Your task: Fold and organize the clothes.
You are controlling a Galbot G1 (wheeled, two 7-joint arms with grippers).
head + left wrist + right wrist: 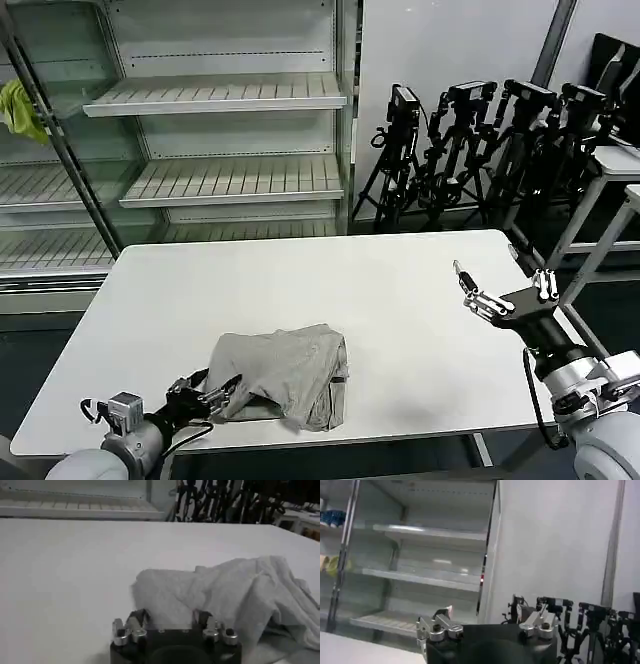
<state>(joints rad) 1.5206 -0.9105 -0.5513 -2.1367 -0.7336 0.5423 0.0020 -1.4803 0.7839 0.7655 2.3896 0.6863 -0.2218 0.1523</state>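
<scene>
Shirt [285, 372], no legible print, touches left gripper [222, 393]; right gripper [505, 290] hovers.

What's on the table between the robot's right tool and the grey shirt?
Nothing: in the head view, bare white table separates the open right tool from the crumpled shirt.

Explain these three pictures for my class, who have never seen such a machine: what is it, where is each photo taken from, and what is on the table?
It is a two-armed robot with grippers for hands. One picture looks down from its head; the others come from cameras on each wrist. On the white table lies one crumpled grey T-shirt, partly folded. The left gripper is low at the shirt's near edge, fingers open on either side of the cloth. The right gripper hovers open above the table's far right side, holding nothing. Behind stand empty shelves and camera tripods.
</scene>
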